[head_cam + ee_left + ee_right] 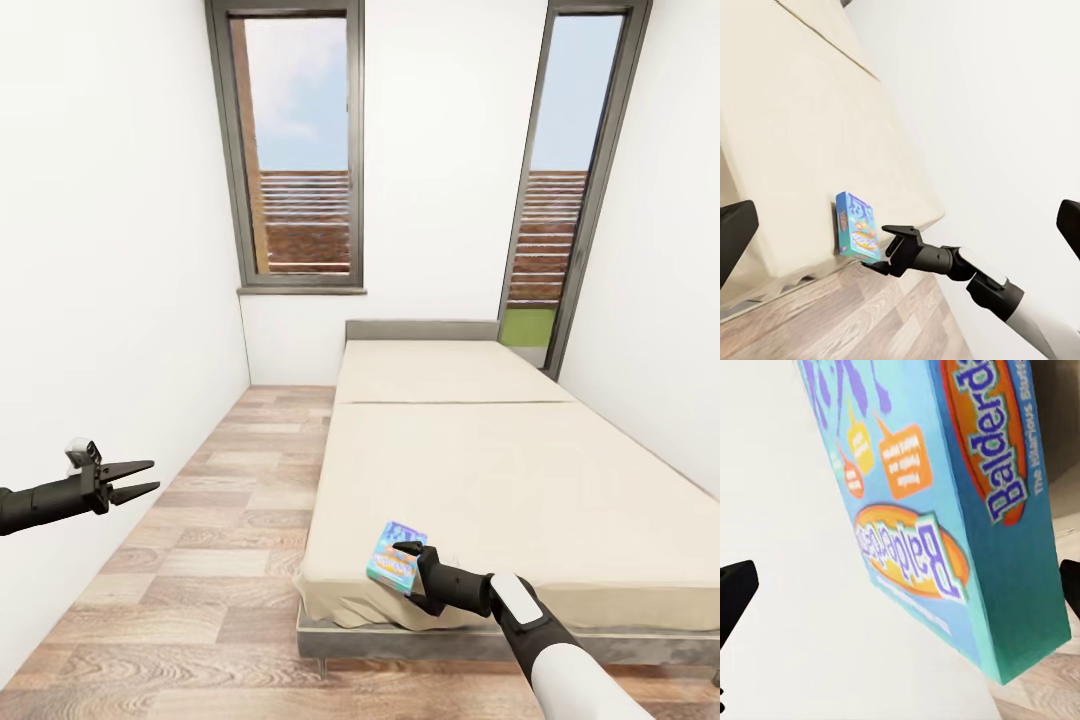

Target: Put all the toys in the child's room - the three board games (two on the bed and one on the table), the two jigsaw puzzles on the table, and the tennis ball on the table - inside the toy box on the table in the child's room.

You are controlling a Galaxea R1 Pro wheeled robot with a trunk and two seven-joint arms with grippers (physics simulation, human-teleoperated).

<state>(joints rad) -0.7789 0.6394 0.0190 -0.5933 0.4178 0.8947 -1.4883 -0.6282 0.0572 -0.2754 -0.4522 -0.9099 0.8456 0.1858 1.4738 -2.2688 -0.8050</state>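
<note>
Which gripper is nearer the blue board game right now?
Right. The right gripper is at the blue board game by the bed's corner; the left gripper hangs open, well off over the floor.

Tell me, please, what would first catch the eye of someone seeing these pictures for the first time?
Probably the bright blue board game, the only vivid thing in a pale room, resting by the right end effector at the near corner of the bed. Next, the wide beige bed itself, running from that corner to the far wall between two tall windows. The left end effector hangs open over the wood floor, holding nothing.
</note>
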